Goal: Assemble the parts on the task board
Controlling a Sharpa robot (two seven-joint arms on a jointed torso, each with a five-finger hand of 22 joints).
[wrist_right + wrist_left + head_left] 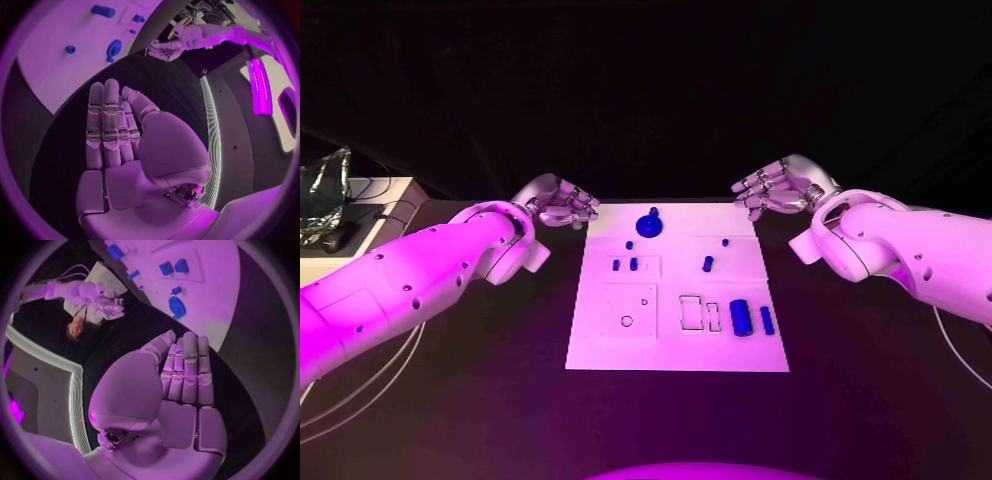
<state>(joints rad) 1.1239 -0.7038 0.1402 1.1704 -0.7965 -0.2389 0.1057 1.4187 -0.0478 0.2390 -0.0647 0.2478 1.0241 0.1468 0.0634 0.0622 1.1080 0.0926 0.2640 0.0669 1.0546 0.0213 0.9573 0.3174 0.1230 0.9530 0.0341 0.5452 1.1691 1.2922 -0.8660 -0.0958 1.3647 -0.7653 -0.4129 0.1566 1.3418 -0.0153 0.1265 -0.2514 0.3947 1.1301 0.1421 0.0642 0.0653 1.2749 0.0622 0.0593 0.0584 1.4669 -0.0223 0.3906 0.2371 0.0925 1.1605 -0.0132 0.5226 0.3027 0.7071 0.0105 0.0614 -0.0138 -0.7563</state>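
The white task board [675, 345] lies in the middle of the black table. On it are several blue parts: a round piece [648, 222] near the far edge, small pegs [625, 265] left of centre, two pegs [708, 264] right of centre, and a block [740, 314] with a slim bar [766, 319] at the near right. My left hand [557, 203] hovers off the board's far left corner, my right hand [776, 185] off its far right corner. Both hold nothing. The wrist views show each hand [181, 385] [115, 130] with fingers partly bent, and the round piece [177, 306] [114, 49] beyond them.
Empty outlined slots [629, 308] [692, 312] mark the board's near half. A white box with cables and a crinkled foil bag [322, 195] sits at the table's far left. Bare black table [459, 400] surrounds the board.
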